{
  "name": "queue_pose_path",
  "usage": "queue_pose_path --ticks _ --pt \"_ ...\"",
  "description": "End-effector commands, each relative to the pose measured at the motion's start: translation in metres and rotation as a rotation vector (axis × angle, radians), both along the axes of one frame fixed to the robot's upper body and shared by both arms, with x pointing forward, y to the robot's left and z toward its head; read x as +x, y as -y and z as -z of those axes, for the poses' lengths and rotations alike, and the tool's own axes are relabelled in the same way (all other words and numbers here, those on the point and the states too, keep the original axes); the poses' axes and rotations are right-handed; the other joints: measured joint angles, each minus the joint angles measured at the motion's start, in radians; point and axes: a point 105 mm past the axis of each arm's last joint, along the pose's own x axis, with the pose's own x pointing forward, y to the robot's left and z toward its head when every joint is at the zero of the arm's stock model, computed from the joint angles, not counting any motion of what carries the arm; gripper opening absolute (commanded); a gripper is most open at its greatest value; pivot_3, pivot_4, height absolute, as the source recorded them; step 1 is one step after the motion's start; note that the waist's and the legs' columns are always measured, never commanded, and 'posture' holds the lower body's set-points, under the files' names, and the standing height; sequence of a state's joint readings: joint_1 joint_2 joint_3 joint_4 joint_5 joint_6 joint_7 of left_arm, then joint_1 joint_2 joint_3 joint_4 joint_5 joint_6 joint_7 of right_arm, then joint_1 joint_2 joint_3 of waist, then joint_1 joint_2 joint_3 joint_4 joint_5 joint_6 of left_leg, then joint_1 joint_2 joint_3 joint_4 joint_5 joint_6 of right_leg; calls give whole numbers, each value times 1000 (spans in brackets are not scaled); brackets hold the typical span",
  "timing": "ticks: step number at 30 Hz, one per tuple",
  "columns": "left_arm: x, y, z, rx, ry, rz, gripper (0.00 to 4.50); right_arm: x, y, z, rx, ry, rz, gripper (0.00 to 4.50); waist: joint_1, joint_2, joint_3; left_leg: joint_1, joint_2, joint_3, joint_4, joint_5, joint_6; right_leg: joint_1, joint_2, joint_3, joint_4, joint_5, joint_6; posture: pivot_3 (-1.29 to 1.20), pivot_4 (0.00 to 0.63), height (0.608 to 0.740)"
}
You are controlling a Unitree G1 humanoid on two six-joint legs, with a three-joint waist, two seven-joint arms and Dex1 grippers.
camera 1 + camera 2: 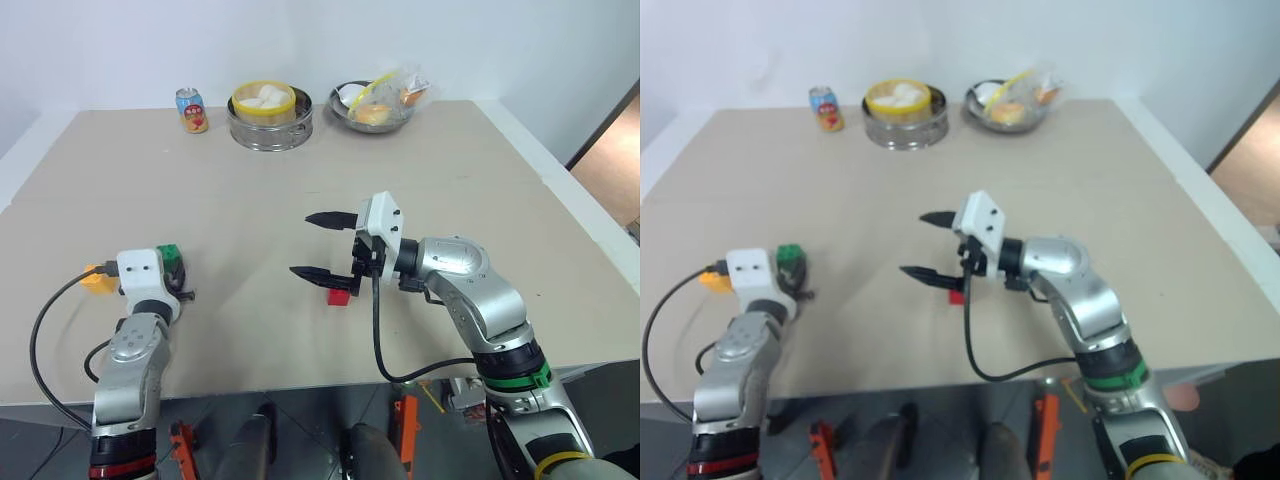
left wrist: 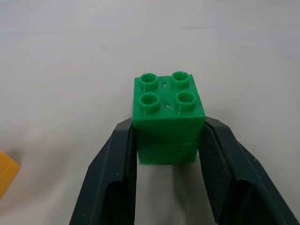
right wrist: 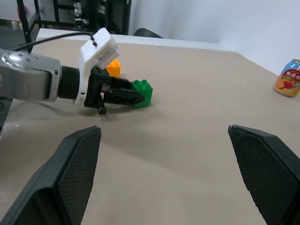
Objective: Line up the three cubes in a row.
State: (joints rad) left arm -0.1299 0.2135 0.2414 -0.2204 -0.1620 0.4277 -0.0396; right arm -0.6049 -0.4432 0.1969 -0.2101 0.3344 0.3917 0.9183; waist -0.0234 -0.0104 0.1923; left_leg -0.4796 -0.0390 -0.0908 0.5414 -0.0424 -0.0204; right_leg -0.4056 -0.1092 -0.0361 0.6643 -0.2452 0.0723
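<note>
1. Three cubes are lying on the beige counter [image 1: 300,180]: one green, one yellow-orange, one red.
2. The green cube [image 2: 168,117] is sitting clamped between the two black fingers [image 2: 117,173] of the left pincer [image 3: 136,97], near the counter's left front; its lower half is being partly hidden by those fingers, while its four studs are showing clearly on top.
3. The yellow-orange cube [image 1: 98,279] is lying just beside the left pincer, on its outer side, and is being partly covered by the white wrist housing; in the left wrist view it is being cut off at the edge.
4. The red cube [image 1: 339,295] is peeking out just below the right pincer [image 1: 318,245], only its top hidden behind it, and it is not touching the lower finger.
5. The right pincer is hovering with its fingers spread wide apart, gripping nothing, pointing toward the robot's left.
6. One drink can [image 1: 191,110], one steamer pot [image 1: 269,116] and one metal bowl [image 1: 374,106] of wrapped food are standing along the far edge.
</note>
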Motion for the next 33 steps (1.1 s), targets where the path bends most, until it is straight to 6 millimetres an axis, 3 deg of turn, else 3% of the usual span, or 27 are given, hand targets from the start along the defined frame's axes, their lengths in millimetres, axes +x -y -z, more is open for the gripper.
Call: queue_pose_path --ticks 1,4,6,9,13,21,29,33 --pt "1 18 -18 25 77 200 1285 -6 -2 -8 -2 52 -23 4500 0 0 0 0 0 0 0 0 0 0 0 0 0 0 0 0 150 740" --pt "-11 55 -22 63 85 532 1285 -6 0 -8 -10 58 -23 4500 0 0 0 -1 0 1 0 0 0 -1 -1 0 -1 0 0 0 150 740" --pt "-30 81 -15 161 49 825 1285 -7 1 -8 -20 59 -28 4500 0 0 0 -1 0 2 0 0 0 -1 -1 1 -1 0 0 0 150 740" --pt "-44 92 -8 245 -6 1097 1285 -9 2 -7 -36 60 -41 4500 0 0 0 -2 1 6 -3 0 0 -3 -2 3 -2 0 -1 0 150 740" --pt "-33 93 -11 305 -15 1295 1285 -12 4 -8 -45 64 -48 4500 0 0 0 -2 4 8 -7 0 0 -5 -3 2 -3 0 -1 0 150 740" --pt "-10 116 -20 358 -9 1545 1285 -23 6 -9 -53 63 -40 4500 2 0 0 -3 7 9 -6 0 0 -1 -2 -1 -11 1 1 0 150 740" --pt "-5 130 -18 370 9 1640 1285 -28 12 -9 -58 62 5 4500 1 0 0 -4 11 11 -5 0 1 0 5 -4 -13 3 4 0 150 740" --pt "0 131 -15 393 11 1639 1285 -30 14 -8 -60 46 11 4500 0 0 0 -4 15 11 0 -1 -1 2 9 -4 -13 3 -2 0 150 740"
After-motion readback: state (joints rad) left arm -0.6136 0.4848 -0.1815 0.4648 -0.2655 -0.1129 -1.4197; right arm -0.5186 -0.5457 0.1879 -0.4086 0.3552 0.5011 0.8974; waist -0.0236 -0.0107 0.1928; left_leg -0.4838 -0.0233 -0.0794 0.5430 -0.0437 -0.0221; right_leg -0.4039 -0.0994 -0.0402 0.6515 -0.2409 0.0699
